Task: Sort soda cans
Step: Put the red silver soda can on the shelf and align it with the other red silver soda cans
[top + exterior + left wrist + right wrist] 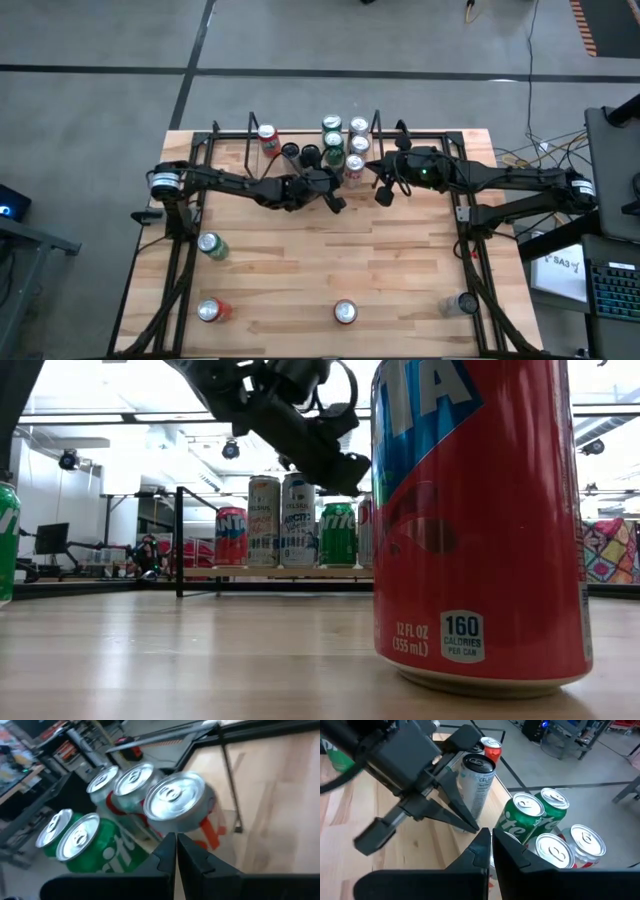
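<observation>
In the low view a red soda can [478, 525] close to the camera fills the right side, its top cut off, and hides part of the far row. In the high view the arms cover part of the cluster of soda cans [340, 145] at the table's [400, 280] far edge, so their count there is unclear. The left gripper [335, 200] hangs just beside that cluster, fingers pressed together and holding nothing; a red-and-white can [180, 810] stands just beyond its fingertips. The right gripper [384, 192] is also closed and empty, near the green cans [532, 820]. Four more cans stand scattered on the table's near half, well apart.
</observation>
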